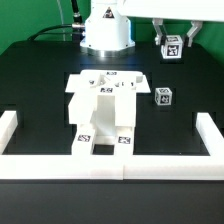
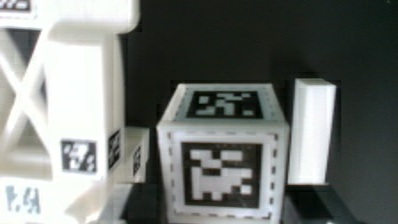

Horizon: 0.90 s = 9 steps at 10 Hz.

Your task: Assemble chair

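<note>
My gripper (image 1: 173, 40) is at the far end of the table, toward the exterior view's right. It is shut on a small white chair block (image 1: 172, 46) with black-and-white tags. In the wrist view this block (image 2: 222, 150) fills the middle, with the dark fingers (image 2: 164, 205) on both sides of its lower end. The joined white chair parts (image 1: 100, 112) stand mid-table, two tagged legs toward the front. A cross-braced chair frame (image 2: 63, 100) shows close beside the held block in the wrist view. A plain white bar (image 2: 317, 125) stands on the block's other side.
A loose small tagged cube (image 1: 163, 96) lies on the black table, on the exterior view's right of the chair parts. The white rail (image 1: 110, 166) edges the table at the front and both sides. The robot base (image 1: 106, 32) stands at the back.
</note>
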{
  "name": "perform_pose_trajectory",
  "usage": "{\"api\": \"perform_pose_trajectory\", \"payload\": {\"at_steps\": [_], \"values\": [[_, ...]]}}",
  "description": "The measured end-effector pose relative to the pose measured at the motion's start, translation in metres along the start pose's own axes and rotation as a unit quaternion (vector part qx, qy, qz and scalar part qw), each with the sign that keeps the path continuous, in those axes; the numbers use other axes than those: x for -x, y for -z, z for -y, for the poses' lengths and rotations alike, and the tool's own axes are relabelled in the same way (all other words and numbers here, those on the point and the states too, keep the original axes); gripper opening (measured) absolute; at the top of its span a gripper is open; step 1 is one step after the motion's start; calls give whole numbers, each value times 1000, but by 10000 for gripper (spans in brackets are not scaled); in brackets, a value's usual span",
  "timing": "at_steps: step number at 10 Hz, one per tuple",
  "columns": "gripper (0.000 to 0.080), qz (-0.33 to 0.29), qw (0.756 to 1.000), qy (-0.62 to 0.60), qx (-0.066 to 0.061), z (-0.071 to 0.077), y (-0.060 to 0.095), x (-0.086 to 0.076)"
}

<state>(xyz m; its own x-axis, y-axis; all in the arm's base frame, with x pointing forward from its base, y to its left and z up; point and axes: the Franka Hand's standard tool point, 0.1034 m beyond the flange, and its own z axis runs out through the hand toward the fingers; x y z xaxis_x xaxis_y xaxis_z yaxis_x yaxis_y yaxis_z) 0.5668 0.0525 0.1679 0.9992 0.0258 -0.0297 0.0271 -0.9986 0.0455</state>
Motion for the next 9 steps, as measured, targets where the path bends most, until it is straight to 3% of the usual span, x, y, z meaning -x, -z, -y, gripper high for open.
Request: {"api": "perform_pose_trajectory", "payload": {"at_steps": [1,3,7,9], "values": [[287,-2,1000,10,-1,-20,11,-10],[287,0,1000,20,5,-44,21,-31],[287,3,1000,23,7,-42,15,-29],[287,2,999,30,27,-59,3,-52]]}}
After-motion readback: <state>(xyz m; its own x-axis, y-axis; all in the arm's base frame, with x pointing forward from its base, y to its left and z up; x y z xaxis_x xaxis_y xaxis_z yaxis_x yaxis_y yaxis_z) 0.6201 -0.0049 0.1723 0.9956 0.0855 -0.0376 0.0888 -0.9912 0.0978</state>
